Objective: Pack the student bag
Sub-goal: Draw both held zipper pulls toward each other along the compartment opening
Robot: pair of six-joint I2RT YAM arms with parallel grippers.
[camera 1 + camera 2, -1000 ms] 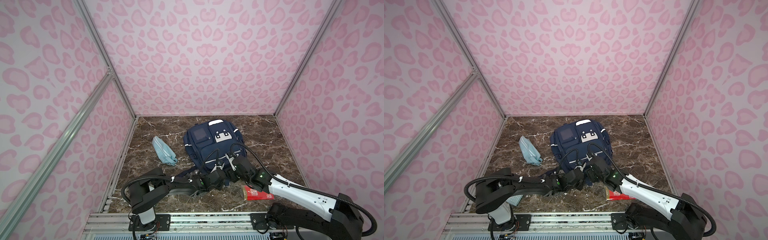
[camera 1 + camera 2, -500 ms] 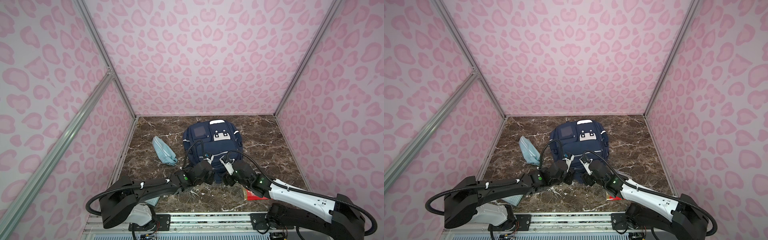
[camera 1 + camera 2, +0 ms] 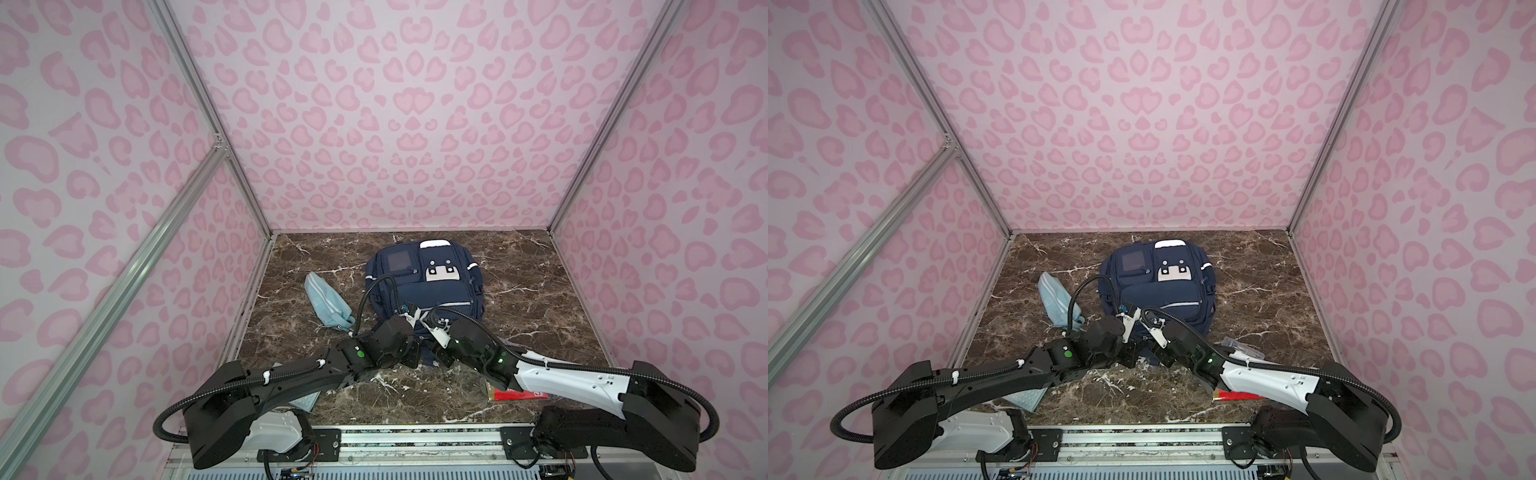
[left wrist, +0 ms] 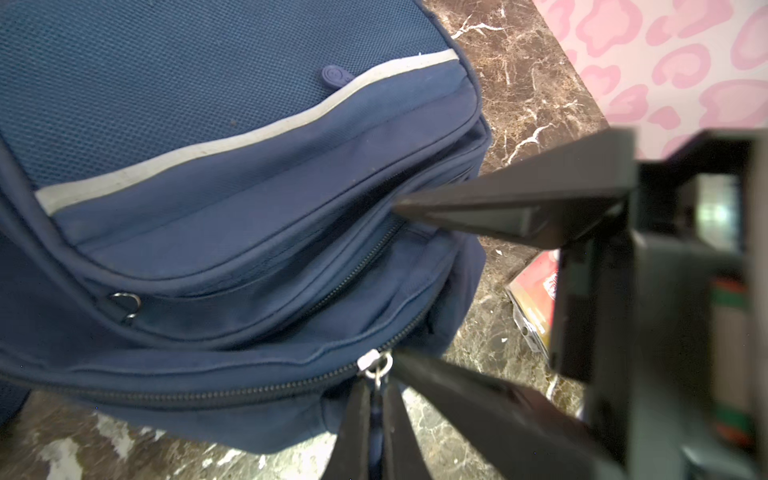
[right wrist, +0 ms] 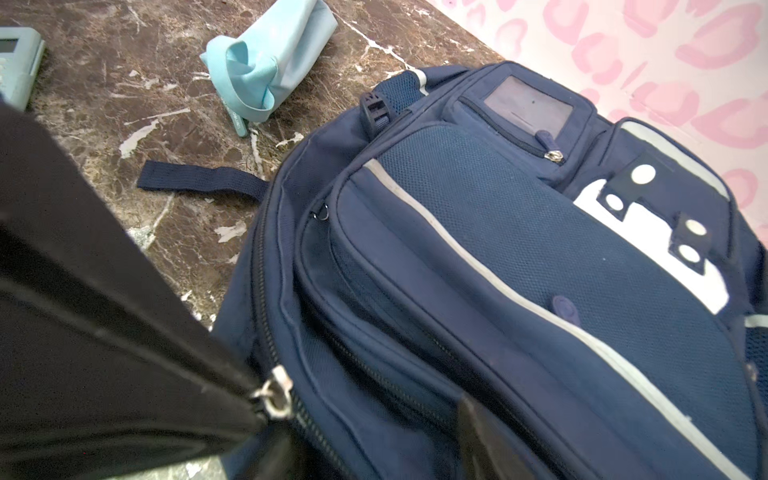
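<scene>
Hidden: in both top views the tips of the left gripper [image 4: 377,395] and right gripper [image 4: 397,282] merge with the dark bag [image 3: 436,291], and they cover its near end.
Covered: a red packet [image 3: 519,395] behind the right gripper lies mostly under the right arm [image 3: 561,376]. A calculator [image 3: 1025,400] peeks out from under the left arm [image 3: 1000,374].
Unclear: whether the right gripper pinches the fabric.
Left gripper: clamped tight on the blue zip pull [image 4: 376,419] below the slider [image 4: 373,360].
Right gripper: just beside the left one, jaws apart. One finger [image 4: 478,203] is on the seam above a fold, the other is by the slider.
Bag: flat on the floor [image 3: 519,291], front up, near end at both grippers.
Axis: runs straight away from the grippers to the back wall [image 3: 395,124]. The window pocket [image 3: 397,261] and white patch [image 3: 442,272] are at the far end.
Pouch [image 3: 328,301]: on the left gripper's outer side, clear of the bag.
</scene>
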